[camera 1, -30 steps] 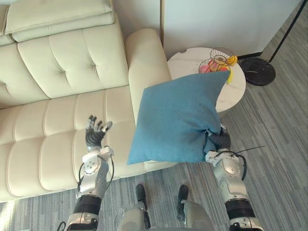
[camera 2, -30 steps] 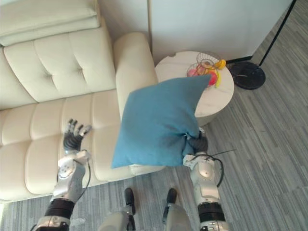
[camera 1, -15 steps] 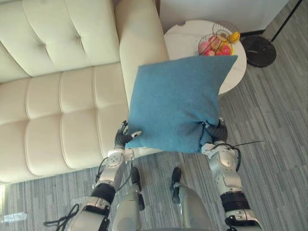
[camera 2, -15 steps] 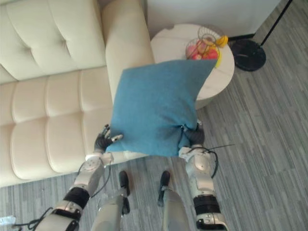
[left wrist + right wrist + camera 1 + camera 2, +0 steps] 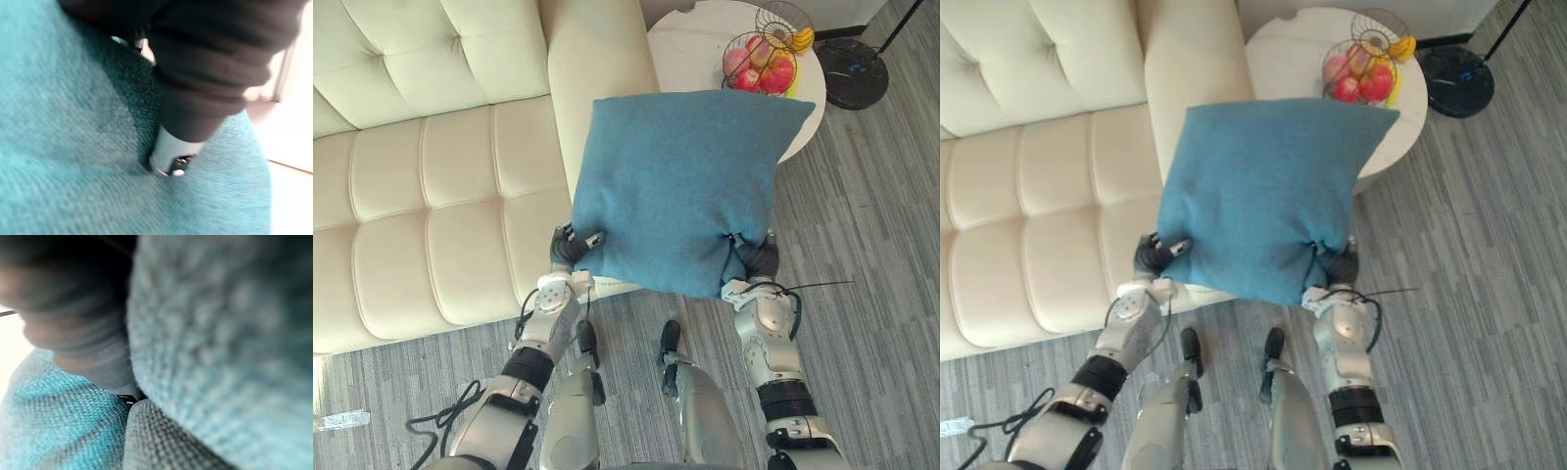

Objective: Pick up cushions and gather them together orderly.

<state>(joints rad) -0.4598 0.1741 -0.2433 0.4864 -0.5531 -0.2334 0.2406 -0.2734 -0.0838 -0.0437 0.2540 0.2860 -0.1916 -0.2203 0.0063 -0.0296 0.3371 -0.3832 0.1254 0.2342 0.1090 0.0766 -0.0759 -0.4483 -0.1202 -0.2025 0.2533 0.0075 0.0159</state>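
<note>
Now you have both hands on the blue cushion (image 5: 680,186). A second ago only your right hand (image 5: 759,259) carried it, bunching the cloth at the lower right corner. Your left hand (image 5: 570,250) hung spread above the sofa (image 5: 440,176) seat, well apart from the cushion. Half a second ago the left hand reached the lower left corner. It is there now, thumb and fingers pinched on the cloth. Left wrist view confirms it: a finger (image 5: 173,149) digs into the teal weave. Right hand grip is unchanged, fingers curled round a gathered fold, cloth puckered at that spot.

The cushion is off every surface, hanging face-on in front of you, above the sofa's front edge and the floor (image 5: 862,255). In the head views its top corner overlaps the round side table (image 5: 690,49) with the fruit basket (image 5: 762,61). It also hangs squarer than a second ago, when it drooped from one corner. Note the whole scene slid between frames: the head camera moved, the sofa and table didn't.

Meaning for the task: pick-up looks done. One-hand carry has become a two-hand carry, so you get control of orientation for an orderly set-down. Placing is not yet done; which spot on the sofa you aim for I cannot tell.
</note>
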